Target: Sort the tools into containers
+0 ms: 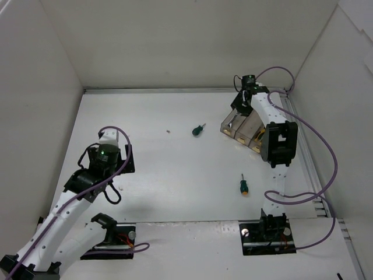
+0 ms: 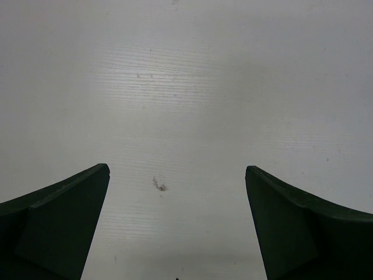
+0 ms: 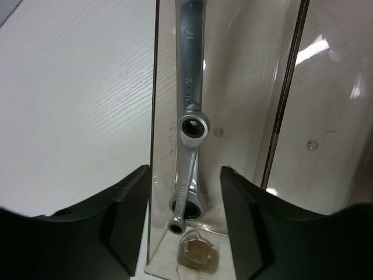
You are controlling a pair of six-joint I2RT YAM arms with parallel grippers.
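Observation:
The containers, three joined smoky clear bins, stand at the back right. My right gripper hovers over the leftmost bin, open, its jaws apart and touching nothing. Below them in that bin lie two silver wrenches: a long one and a short one leaning across its ring end. Two green-handled screwdrivers lie on the table, one left of the bins and one nearer the front. My left gripper is wide open over bare white table at the left.
White walls close in the table on the left, back and right. The right arm's purple cable loops along the right edge. A small dark speck marks the table's middle.

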